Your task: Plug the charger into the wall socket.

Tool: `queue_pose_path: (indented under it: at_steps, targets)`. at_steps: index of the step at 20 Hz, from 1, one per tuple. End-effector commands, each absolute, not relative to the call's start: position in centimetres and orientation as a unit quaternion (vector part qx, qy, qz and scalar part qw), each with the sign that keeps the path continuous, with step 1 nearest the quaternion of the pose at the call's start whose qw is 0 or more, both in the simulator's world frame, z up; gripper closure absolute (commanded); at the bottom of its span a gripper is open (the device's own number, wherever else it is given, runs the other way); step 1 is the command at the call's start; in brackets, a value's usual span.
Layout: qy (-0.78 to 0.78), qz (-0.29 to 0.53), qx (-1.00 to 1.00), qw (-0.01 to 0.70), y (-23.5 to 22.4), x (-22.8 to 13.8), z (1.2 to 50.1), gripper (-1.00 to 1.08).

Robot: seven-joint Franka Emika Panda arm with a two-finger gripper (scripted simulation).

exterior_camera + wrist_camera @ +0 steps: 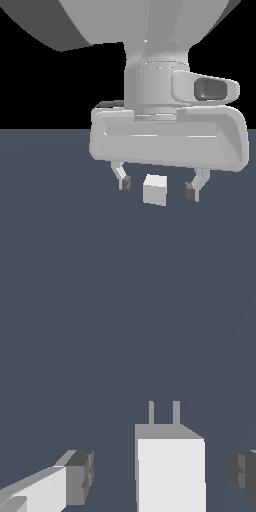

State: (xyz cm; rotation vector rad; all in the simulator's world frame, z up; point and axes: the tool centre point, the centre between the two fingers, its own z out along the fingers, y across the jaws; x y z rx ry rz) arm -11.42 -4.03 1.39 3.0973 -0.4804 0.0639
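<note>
Charger (154, 190), a small plain white cube-like block, sits on the flat slate-blue floor (50, 220) in the lower middle of the exterior view, directly under the pale grey robot hand. The gripper (157, 187) has its fingers spread wide, one dark-tipped finger (123, 182) on each side of the block, with a clear gap of floor between each pad and the block's side faces; nothing is held. In the wrist view the charger (170, 476) shows two thin grey prongs (163, 412) rising from its far edge, pointing away over bare floor. The dark pads (82, 476) stand well clear of its edges on both sides. Around the block the floor is level and uniform. Behind it, the exterior view's background is plain black.
</note>
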Motion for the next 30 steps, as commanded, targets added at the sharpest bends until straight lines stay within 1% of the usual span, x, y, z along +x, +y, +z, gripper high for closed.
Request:
queue_pose_path:
  at_steps: [1, 2, 18, 30]
  targets:
    - [-0.153, 0.021, 0.988, 0.003, -4.0, -11.4, 1.2, -0.92]
    - [-0.153, 0.021, 0.988, 0.003, -4.0, -11.4, 1.2, 1.08]
    - [-0.14, 0.021, 0.99, 0.003, -4.2, -11.1, 1.7, 1.08]
    - [-0.037, 0.022, 0.999, 0.002, -5.5, -8.5, 5.2, 1.08]
